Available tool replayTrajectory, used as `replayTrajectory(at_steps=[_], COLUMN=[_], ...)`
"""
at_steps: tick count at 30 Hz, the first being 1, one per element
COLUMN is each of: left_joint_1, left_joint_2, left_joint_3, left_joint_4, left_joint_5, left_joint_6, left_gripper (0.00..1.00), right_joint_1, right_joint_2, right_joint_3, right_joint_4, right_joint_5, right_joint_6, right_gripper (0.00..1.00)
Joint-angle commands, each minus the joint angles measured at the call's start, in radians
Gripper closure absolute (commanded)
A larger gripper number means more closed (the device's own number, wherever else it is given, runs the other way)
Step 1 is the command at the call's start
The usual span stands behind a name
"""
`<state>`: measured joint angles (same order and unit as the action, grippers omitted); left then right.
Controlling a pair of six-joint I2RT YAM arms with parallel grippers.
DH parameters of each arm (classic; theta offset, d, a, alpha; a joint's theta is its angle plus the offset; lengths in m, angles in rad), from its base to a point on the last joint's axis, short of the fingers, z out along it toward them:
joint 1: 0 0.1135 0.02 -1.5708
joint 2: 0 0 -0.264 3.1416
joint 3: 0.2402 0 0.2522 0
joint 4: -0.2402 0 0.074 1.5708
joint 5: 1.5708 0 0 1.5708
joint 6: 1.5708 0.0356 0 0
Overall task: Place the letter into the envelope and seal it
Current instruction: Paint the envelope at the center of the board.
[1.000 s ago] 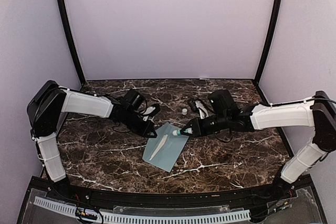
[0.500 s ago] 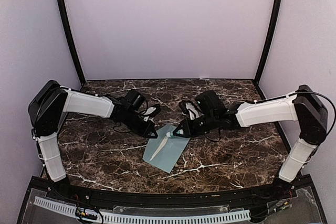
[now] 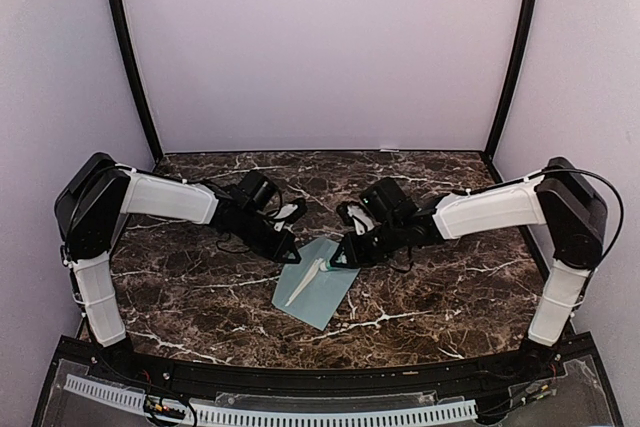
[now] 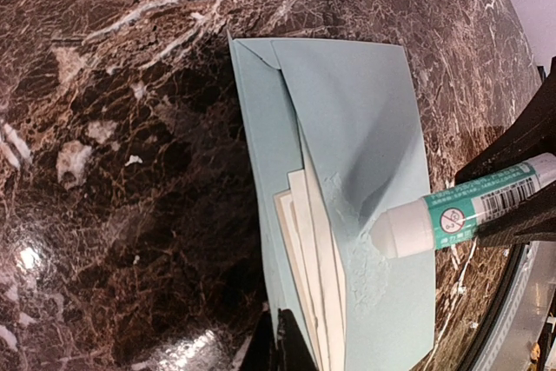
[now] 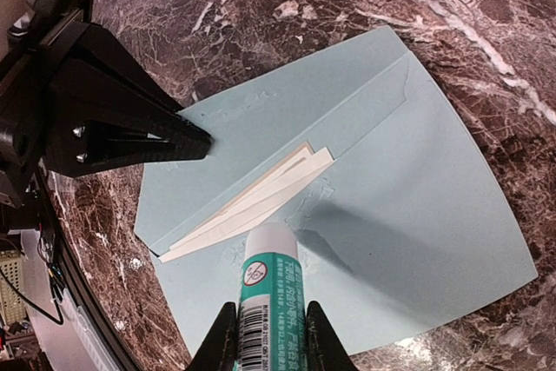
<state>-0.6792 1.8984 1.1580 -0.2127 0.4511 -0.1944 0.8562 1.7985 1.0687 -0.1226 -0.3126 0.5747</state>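
Left gripper [image 3: 292, 256]: jaws together, tip pressed on left edge of flat pale blue-grey paper envelope [image 3: 318, 297]. Envelope lies flat mid dark brown marble table [image 3: 200, 297], between both arms. Folded cream paper letter [image 5: 252, 193] pokes out of envelope mouth. White-and-green glue stick [image 5: 271, 271]: white tip touches envelope just beside letter, glue smears there. Right gripper [image 3: 345, 253]: jaws clamped on glue stick body
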Motion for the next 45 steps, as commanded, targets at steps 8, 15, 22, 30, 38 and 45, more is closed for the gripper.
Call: replayTrajectory(at_steps=[8, 15, 22, 30, 38, 45], left_joint_1=[-0.009, -0.01, -0.01, -0.01, -0.01, -0.011], left_joint_2=[0.009, 0.01, 0.008, 0.007, 0.007, 0.007], left_joint_3=[0.021, 0.021, 0.021, 0.019, 0.019, 0.019], left_joint_4=[-0.015, -0.016, -0.013, -0.01, -0.008, -0.008], left_joint_5=[0.008, 0.007, 0.0, 0.001, -0.001, -0.004], left_joint_6=[0.003, 0.001, -0.01, -0.017, -0.017, -0.016], left_gripper=[1.0, 1.0, 1.0, 1.0, 1.0, 1.0], right_joint_1=[0.016, 0.026, 0.042, 0.067, 0.092, 0.105], right_joint_2=[0.049, 0.069, 0.067, 0.065, 0.057, 0.052], right_joint_3=[0.05, 0.059, 0.051, 0.047, 0.047, 0.046], right_joint_4=[-0.028, -0.057, -0.077, -0.099, -0.112, -0.096], right_joint_5=[0.028, 0.04, 0.043, 0.023, -0.004, 0.007], right_joint_6=[-0.032, -0.042, -0.043, -0.045, -0.039, -0.028], right_gripper=[0.99, 1.0, 1.0, 1.0, 1.0, 1.0])
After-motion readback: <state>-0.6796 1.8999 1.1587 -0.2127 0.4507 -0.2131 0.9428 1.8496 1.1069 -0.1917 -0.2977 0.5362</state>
